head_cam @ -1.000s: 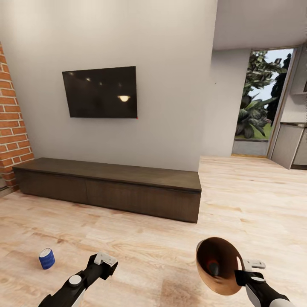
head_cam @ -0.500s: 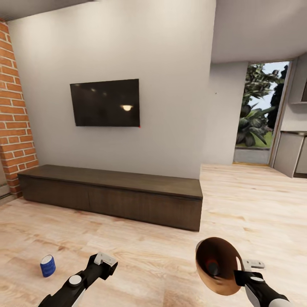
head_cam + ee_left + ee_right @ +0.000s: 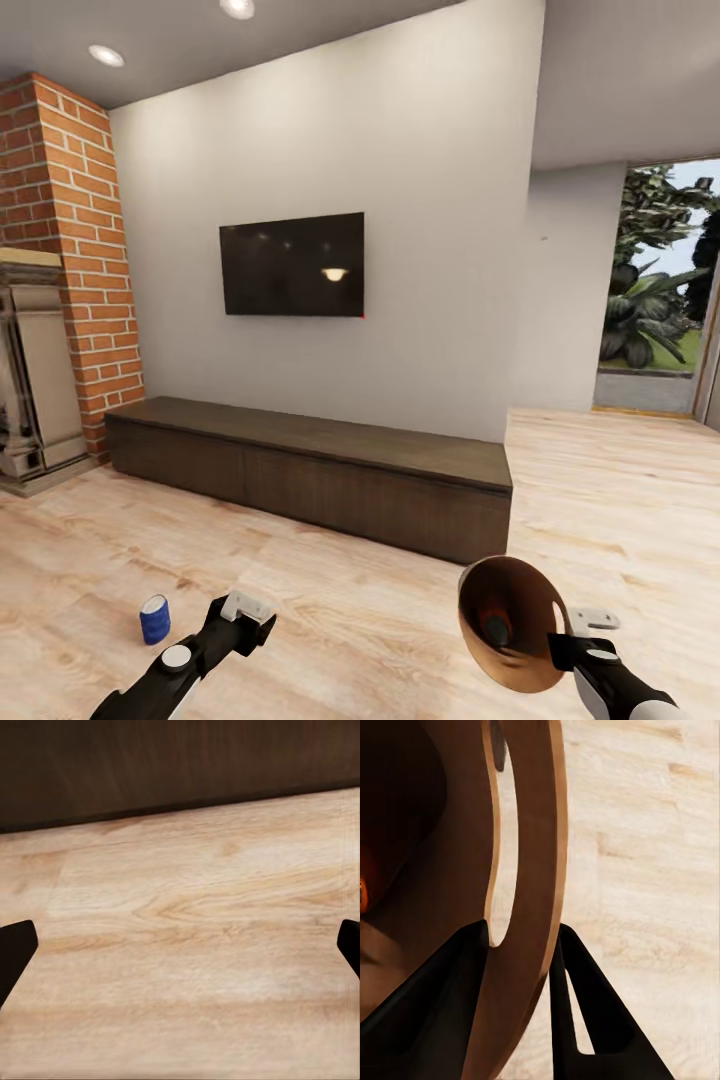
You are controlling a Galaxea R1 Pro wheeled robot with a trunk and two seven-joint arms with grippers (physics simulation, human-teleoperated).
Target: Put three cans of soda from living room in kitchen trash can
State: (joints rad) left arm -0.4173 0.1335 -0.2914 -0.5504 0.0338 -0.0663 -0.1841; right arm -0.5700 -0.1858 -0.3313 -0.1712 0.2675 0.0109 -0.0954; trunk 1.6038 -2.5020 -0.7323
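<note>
A blue soda can (image 3: 154,619) with white marks stands upright on the wood floor at the lower left of the head view. My left gripper (image 3: 246,616) hovers just right of it, open and empty, and its dark fingertips (image 3: 15,949) sit wide apart over bare floor. My right gripper (image 3: 555,640) is shut on the rim of the trash can (image 3: 510,620), which is tilted with its coppery inside facing the camera. One finger (image 3: 427,1005) is inside the wall (image 3: 529,832) and the other outside. A faint orange shape (image 3: 362,891) shows deep inside the can.
I am in the living room. A long low dark-brown bench (image 3: 320,470) runs along the wall under a wall-mounted TV (image 3: 292,265). A red brick column (image 3: 85,250) and a fireplace (image 3: 30,370) stand at the left. An opening to the garden (image 3: 655,300) lies at the right.
The camera has swung left and tilted up, bringing the fireplace and ceiling into view. Both arms hold the same pose. The blue can stays on the floor.
</note>
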